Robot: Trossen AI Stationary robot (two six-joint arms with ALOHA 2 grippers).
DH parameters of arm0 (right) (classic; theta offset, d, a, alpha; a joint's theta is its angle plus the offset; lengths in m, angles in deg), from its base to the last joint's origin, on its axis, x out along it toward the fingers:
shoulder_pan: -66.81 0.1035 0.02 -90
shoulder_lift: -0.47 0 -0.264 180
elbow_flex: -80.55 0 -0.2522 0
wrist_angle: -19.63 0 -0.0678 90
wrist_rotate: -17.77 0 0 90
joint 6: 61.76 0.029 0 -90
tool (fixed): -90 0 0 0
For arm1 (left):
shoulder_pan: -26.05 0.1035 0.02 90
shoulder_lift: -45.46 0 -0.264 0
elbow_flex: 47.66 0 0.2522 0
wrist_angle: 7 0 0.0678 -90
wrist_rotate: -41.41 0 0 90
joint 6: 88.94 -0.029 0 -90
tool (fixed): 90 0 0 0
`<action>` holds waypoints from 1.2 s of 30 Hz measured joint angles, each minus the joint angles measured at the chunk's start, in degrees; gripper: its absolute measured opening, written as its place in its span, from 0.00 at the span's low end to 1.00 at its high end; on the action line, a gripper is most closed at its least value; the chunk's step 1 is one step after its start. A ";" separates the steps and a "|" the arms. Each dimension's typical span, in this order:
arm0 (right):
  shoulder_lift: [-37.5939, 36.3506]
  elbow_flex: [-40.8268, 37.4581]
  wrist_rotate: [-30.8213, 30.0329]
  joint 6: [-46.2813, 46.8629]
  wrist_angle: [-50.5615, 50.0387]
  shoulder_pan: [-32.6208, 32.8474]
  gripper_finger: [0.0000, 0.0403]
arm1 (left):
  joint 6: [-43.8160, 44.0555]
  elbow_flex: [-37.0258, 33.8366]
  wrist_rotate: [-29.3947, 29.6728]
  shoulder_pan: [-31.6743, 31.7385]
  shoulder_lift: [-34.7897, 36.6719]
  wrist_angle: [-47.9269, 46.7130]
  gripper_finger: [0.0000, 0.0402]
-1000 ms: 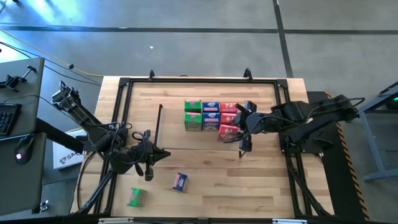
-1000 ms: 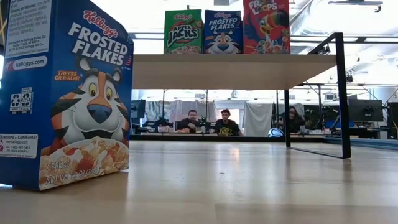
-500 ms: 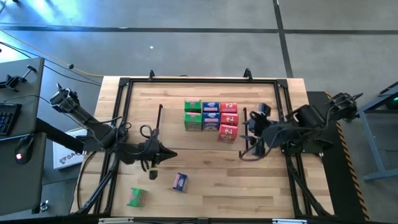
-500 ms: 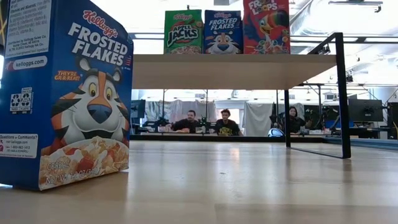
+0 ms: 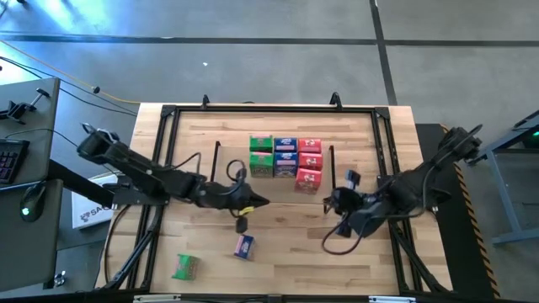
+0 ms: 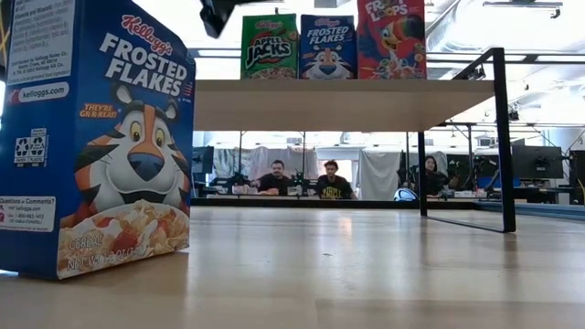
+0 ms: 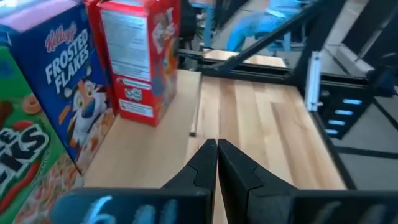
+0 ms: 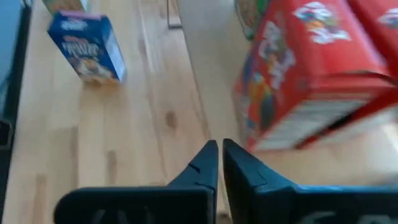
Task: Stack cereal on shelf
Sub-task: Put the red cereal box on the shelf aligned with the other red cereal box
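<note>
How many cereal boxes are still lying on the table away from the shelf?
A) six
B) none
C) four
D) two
D: the high view shows only a blue box and a green box on the bare table, apart from the shelf where the others stand grouped.

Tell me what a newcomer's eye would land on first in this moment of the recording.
Probably the block of red, green and blue cereal boxes on the shelf near the table's far middle. Two strays stand out on the near left: a blue box and a green box. The left gripper, shut and empty, reaches toward the centre, while the right gripper hangs shut and empty right of the shelf.
</note>
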 joint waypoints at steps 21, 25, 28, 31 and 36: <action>9.48 -12.11 -8.18 -14.69 39.96 -7.60 0.04 | -1.51 0.07 0.89 0.74 1.83 -0.92 0.01; 9.51 -12.02 -7.89 -14.41 39.13 -8.24 0.04 | -1.40 0.04 0.90 -0.53 3.41 -3.02 0.01; 9.24 -12.00 -7.45 -13.97 37.41 -8.21 0.04 | -1.11 0.04 0.89 -1.51 4.58 -4.28 0.01; 9.05 -11.98 -7.73 -12.36 36.30 -8.21 0.04 | -0.21 0.04 0.80 -2.22 5.51 -6.40 0.01; 8.88 -11.98 -8.29 -11.63 36.12 -8.15 0.04 | 0.58 0.04 0.82 -3.19 6.05 -7.55 0.01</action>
